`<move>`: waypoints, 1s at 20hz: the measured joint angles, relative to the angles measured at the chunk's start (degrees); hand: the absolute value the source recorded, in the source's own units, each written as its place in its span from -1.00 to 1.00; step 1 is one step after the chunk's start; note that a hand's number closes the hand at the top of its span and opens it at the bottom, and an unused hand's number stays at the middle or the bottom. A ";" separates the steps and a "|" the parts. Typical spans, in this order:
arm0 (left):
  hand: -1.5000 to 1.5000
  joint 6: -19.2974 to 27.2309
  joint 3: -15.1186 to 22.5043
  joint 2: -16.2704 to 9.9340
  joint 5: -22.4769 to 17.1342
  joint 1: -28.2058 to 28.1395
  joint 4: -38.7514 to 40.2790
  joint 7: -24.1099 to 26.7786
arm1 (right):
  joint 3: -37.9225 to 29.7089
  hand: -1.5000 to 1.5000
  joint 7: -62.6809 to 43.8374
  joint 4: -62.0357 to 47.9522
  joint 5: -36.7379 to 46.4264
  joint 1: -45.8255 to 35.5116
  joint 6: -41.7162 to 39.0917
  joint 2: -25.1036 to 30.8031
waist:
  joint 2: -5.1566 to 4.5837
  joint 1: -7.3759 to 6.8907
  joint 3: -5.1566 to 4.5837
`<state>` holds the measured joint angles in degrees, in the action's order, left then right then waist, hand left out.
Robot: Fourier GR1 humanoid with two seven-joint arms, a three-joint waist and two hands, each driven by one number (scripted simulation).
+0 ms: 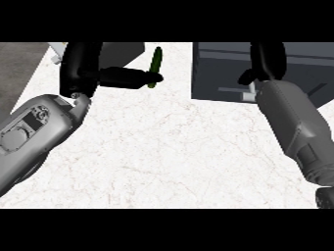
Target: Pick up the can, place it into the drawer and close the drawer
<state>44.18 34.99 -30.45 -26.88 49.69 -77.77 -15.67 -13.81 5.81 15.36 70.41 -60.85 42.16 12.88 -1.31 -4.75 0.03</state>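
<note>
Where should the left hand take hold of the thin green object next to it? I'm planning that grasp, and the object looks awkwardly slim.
Probably around its middle, coming from its left, where the left hand is. The green object is long and narrow and seems to lie flat on the counter, its far end pointing slightly right. A hold across its narrow width at mid-length should be least likely to let it tilt. I cannot tell whether the hand touches it.
</note>
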 measured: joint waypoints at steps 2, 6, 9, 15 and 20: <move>-1.00 -0.25 -0.14 -0.32 0.12 -1.15 -0.81 0.07 | -0.43 -1.00 1.20 -1.06 -0.44 -0.84 -0.96 0.17 | -0.11 0.14 0.08; -1.00 -0.45 -0.69 -0.48 0.54 -2.63 -1.43 0.98 | -2.59 -1.00 5.25 -1.39 -2.93 -1.61 -1.42 -0.09 | -0.33 0.61 0.17; -1.00 -0.45 -1.14 -0.80 0.65 -3.56 -2.01 1.19 | -5.27 -1.00 9.28 -1.02 -6.16 -2.16 -2.99 -0.42 | -0.40 0.92 0.28; -1.00 -0.83 -1.77 -1.21 0.98 -5.87 -2.77 2.15 | -11.63 -1.00 16.06 0.29 -13.97 -3.53 -6.41 -2.74 | -0.37 1.33 0.31; -1.00 -1.17 -2.83 -1.51 1.02 -8.28 -3.10 3.40 | -17.77 -1.00 19.86 1.46 -21.87 -5.34 -11.22 -5.29 | -0.09 1.95 0.33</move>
<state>43.01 32.16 -31.96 -25.86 41.41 -80.87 -12.27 -31.59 25.67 16.83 48.54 -66.19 30.94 7.59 -1.39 -2.80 0.36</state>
